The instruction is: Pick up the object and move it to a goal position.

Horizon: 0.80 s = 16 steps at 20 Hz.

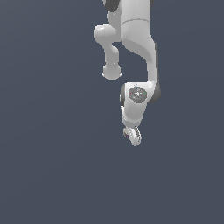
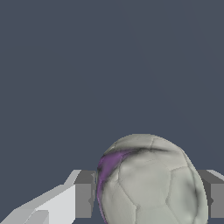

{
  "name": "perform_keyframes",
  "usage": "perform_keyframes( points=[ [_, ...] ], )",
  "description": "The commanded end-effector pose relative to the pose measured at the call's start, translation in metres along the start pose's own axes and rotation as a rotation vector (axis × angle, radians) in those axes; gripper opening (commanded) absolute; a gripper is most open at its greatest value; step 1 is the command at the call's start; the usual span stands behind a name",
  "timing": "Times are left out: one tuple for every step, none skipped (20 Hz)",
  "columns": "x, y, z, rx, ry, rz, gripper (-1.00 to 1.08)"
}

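Sits between the two grey fingers [image 2: 83, 194] of the gripper [image 2: 146, 197] in the wrist view: the ball [image 2: 146, 183], off-white with faint panel seams like a football and a purple-maroon smear along one flank. Fingers hard against both sides, so pinching the ball across its middle rather than spread wide or pressed together empty. Seen from the exterior view only as a small dark-marked speck at the gripper [image 1: 132, 136], at the low end of the white arm [image 1: 138, 52], mostly hidden by the fingers; cannot tell from either view whether resting on the grey floor [image 1: 43, 175] or already lifted clear of it.

Probably light, given how small against the gripper. Looks smooth and hard-shelled, with no dent showing at the pads, so likely stiff and not fragile. Main hazard judged to be the roundness: only a small contact patch on each flat pad, so apt to squirt out or roll if squeezed off-centre or swung sharply. Best held across the widest part, pads opposite each other, with steady pressure and gentle motion toward the goal. No goal marker visible in either view.
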<state>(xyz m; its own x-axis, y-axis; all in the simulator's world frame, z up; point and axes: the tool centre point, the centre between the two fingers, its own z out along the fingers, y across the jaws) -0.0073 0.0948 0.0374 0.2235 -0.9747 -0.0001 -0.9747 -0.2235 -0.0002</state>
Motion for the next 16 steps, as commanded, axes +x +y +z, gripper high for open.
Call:
perform_keyframes(
  points=[
    [-0.001,-0.001,-0.002,0.001,0.000,0.000,-1.00],
    [-0.002,-0.002,-0.004,0.001,0.000,0.000,-1.00],
    [-0.003,-0.003,-0.007,0.001,0.000,0.000,-1.00],
    [-0.004,-0.004,-0.010,0.001,0.000,0.000,-1.00],
    [-0.006,-0.006,-0.014,0.001,0.000,0.000,-1.00],
    [-0.007,-0.007,-0.018,0.001,0.000,0.000,-1.00],
    [-0.009,-0.009,-0.022,0.001,0.001,0.000,-1.00],
    [-0.011,-0.011,-0.028,0.001,0.001,0.000,-1.00],
    [-0.014,-0.014,-0.033,0.001,0.001,0.000,-1.00],
    [-0.016,-0.016,-0.040,0.001,0.001,0.000,-1.00],
    [-0.019,-0.019,-0.046,0.000,0.001,0.000,-1.00],
    [-0.022,-0.022,-0.053,0.000,0.001,0.000,-1.00],
    [-0.025,-0.025,-0.061,0.000,0.001,0.000,-1.00],
    [-0.029,-0.029,-0.069,0.000,0.002,0.001,-1.00],
    [-0.032,-0.032,-0.077,0.000,0.002,0.001,-1.00],
    [-0.036,-0.036,-0.086,0.000,0.002,0.001,-1.00]
  ],
)
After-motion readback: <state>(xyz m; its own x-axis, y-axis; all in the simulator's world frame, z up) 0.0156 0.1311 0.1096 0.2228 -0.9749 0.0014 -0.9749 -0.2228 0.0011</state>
